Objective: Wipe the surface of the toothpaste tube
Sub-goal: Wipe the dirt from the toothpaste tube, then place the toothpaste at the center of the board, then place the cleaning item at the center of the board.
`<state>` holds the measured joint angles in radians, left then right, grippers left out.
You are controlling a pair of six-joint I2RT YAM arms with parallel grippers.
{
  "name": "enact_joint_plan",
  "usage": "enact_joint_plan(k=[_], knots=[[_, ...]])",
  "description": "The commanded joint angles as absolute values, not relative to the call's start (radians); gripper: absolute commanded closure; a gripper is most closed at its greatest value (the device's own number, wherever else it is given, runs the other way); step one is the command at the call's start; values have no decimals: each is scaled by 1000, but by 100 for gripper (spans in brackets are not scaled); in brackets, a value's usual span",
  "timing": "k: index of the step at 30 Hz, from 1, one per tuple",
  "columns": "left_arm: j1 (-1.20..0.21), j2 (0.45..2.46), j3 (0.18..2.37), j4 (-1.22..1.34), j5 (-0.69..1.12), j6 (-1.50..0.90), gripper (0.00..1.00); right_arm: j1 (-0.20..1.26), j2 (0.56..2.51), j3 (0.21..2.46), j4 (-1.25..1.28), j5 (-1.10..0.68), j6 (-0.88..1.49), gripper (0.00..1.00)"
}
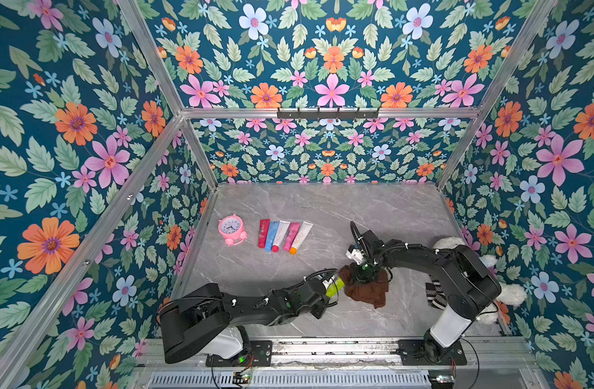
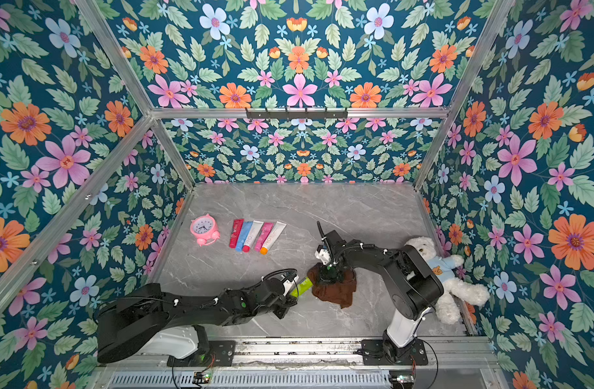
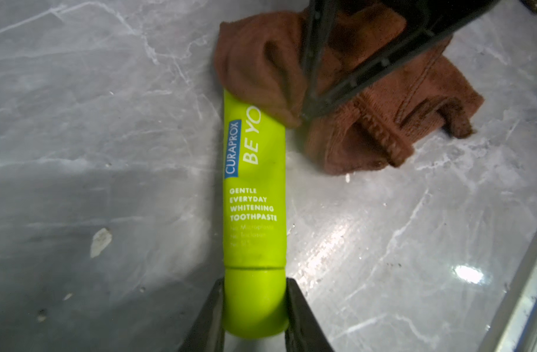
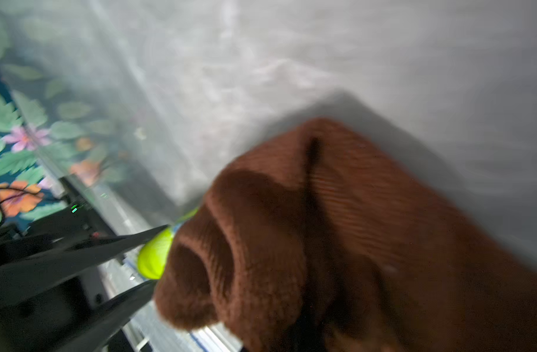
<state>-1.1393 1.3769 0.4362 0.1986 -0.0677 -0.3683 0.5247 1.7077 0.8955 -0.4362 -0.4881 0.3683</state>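
while left tool point(image 3: 255, 304) clamps cap of toothpaste tube point(image 3: 255, 195), right tool point(image 3: 305, 112) pinches cloth point(image 3: 376, 128) over its far edge

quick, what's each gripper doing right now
Left gripper: closed on the green toothpaste tube, at its cap end.
Right gripper: closed on the brown cloth.

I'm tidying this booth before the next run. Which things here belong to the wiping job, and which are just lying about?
In use: green toothpaste tube, cap end clamped in the left gripper; brown cloth, pinched by the right gripper, draped over the tube's other end.
Lying about: pink alarm clock; row of five tubes; white teddy bear.
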Motion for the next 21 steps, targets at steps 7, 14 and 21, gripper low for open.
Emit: enact_joint_plan(k=[7,14,21], knots=[[-1098,1311,435,131,-194,-441,100,485,1547,793,-440,-305,381,100],[-993,1312,522,110,-242,-544,100,530,1390,610,-250,-453,454,100],[-875,1482,734,14,-232,-525,100,576,1395,521,-130,-485,482,100]])
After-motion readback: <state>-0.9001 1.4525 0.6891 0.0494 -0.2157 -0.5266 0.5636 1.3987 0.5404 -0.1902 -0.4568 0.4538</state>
